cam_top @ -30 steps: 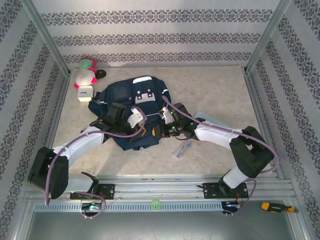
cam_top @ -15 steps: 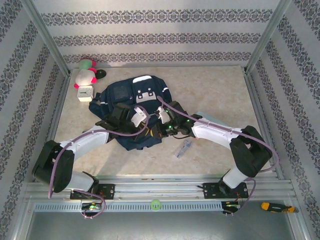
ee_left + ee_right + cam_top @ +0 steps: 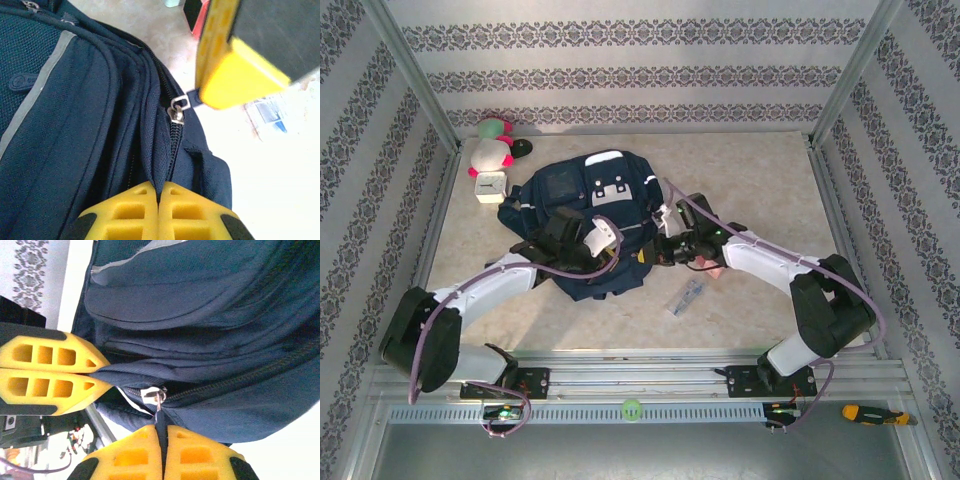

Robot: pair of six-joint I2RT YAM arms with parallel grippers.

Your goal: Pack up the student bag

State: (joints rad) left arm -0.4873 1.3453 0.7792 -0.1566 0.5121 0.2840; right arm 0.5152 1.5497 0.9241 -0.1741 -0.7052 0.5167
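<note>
The student bag (image 3: pixel 582 215), a navy-blue backpack, lies flat mid-table with its grey buckle patch (image 3: pixel 610 190) facing up. My left gripper (image 3: pixel 159 187) is shut on a fold of the bag's fabric just beside the zipper track. That same gripper (image 3: pixel 102 374) appears at the left of the right wrist view, pinching the fold. My right gripper (image 3: pixel 161 429) is shut on the dark pull tab of the zipper slider (image 3: pixel 152 396). In the left wrist view the slider (image 3: pixel 176 113) hangs from the right gripper's tip (image 3: pixel 200 97). Seen from above, both grippers meet at the bag's near right edge (image 3: pixel 638 252).
A plush toy (image 3: pixel 492 145) and a small white box (image 3: pixel 490 186) sit at the back left. A small clear packet (image 3: pixel 687 297) lies on the table right of the bag. A screwdriver (image 3: pixel 865 412) rests on the front rail. Table walls stand left and right.
My right gripper has moved right with the zipper pull, and its arm swung right. The left gripper has stayed on the bag's fabric.
</note>
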